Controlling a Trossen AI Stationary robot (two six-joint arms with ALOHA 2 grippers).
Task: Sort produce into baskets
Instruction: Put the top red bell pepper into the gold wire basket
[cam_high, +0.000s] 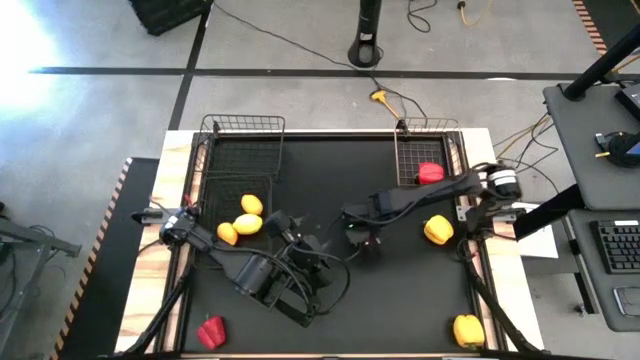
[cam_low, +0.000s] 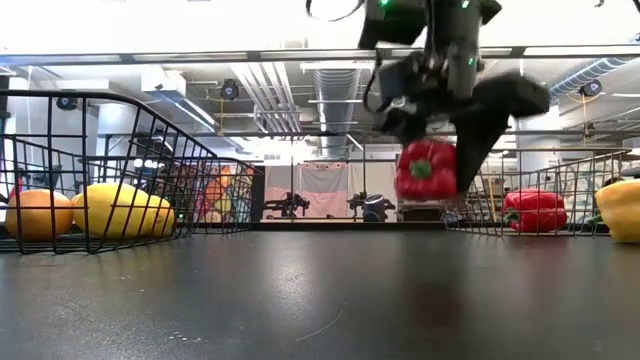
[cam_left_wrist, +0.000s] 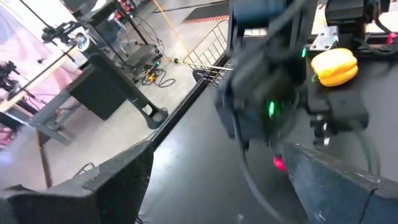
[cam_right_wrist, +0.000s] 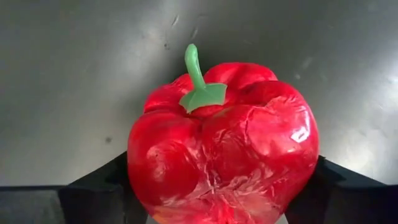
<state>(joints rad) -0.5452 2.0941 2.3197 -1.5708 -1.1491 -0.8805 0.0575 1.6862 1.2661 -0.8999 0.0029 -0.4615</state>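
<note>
Gripping a red pepper between its two dark fingers, the right pincer holds it clear above the black worktop, near the middle; in the low view the same pepper hangs in the air with a gap beneath it. Its green stem is in plain view of the wrist camera. Beyond this pincer, toward the right arm's base, a second red pepper lies inside the right basket, and a yellow pepper sits on the worktop just beside the arm. Another yellow pepper lies at the near right corner. To the other side, the left pincer hovers close by, fingers spread apart and empty. Past it, three yellow ovals sit in the left basket, and a red pepper rests near the left front corner
</note>
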